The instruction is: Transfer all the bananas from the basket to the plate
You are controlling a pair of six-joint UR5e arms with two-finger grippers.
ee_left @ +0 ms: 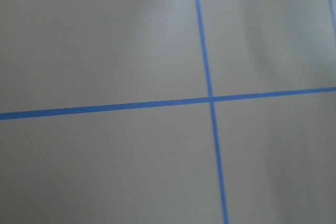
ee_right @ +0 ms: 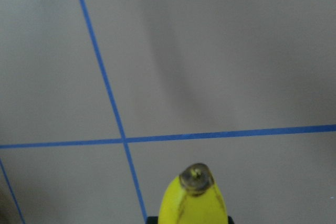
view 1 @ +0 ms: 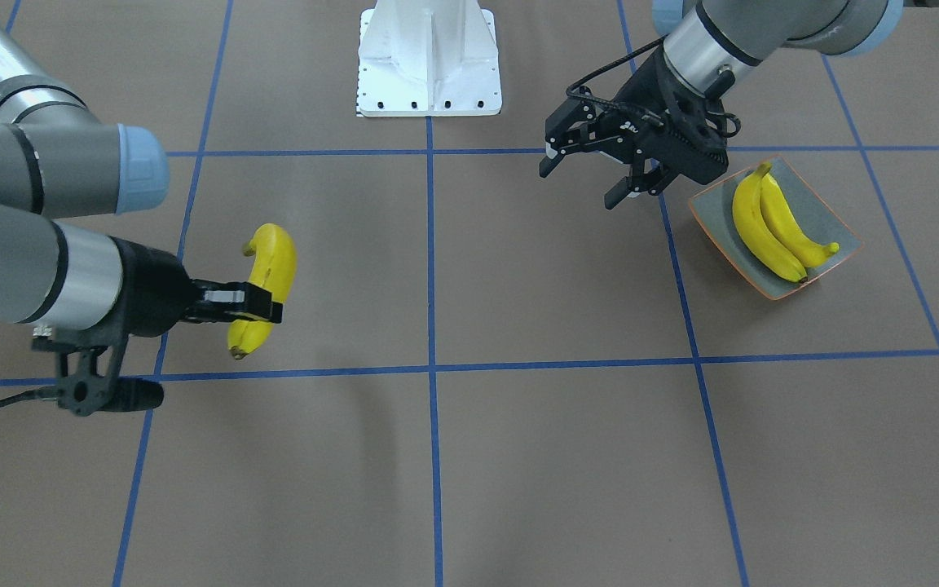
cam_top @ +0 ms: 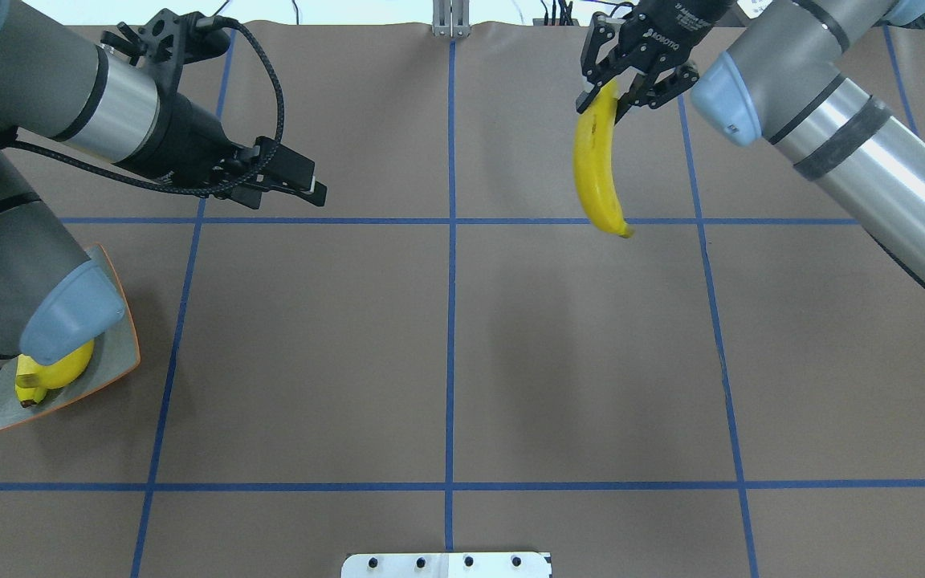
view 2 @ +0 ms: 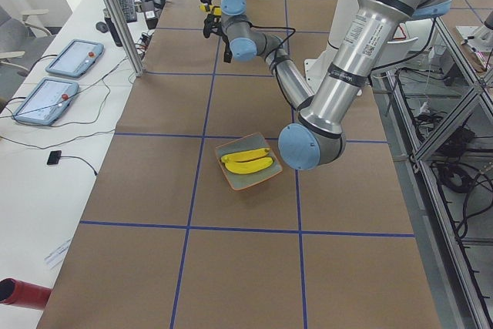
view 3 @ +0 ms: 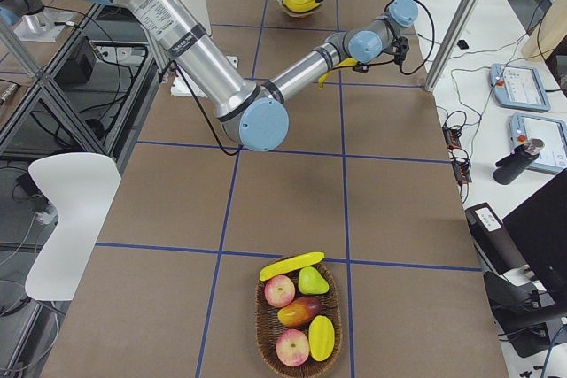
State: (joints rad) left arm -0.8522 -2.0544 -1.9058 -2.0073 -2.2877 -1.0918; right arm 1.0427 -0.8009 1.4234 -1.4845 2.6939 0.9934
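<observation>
- Two bananas (view 1: 771,224) lying side by side on the plate (view 1: 710,208), filling most of its middle.
- Third banana (view 1: 272,261) up in the air, clear of the table (view 1: 469,456) and well apart from the plate; clamped crosswise in the right gripper (view 1: 262,310), both ends sticking out free.
- Fourth banana (view 3: 292,265) not yet moved: resting across the rim of the basket (view 3: 262,320), furthest of all from the plate, with other fruit (view 3: 301,310) heaped beside it.
- Left gripper (view 1: 579,183) hovering just beside the plate, on the side facing the held banana; jaws apart, nothing between them.
- Likely step: carrying the third banana toward the plate, perhaps by a pass to the waiting left gripper.
- Risk at a pass: dropped fruit if let go before the other fingers close; smooth, curved skin apt to twist in a narrow pinch.
- Risk at the plate: little bare room left, so easy to nudge the two lying there, or to leave the new one overhanging the rim and rolling off.
- Risk on the way: a clash of the two arms near the plate if neither gives way.
</observation>
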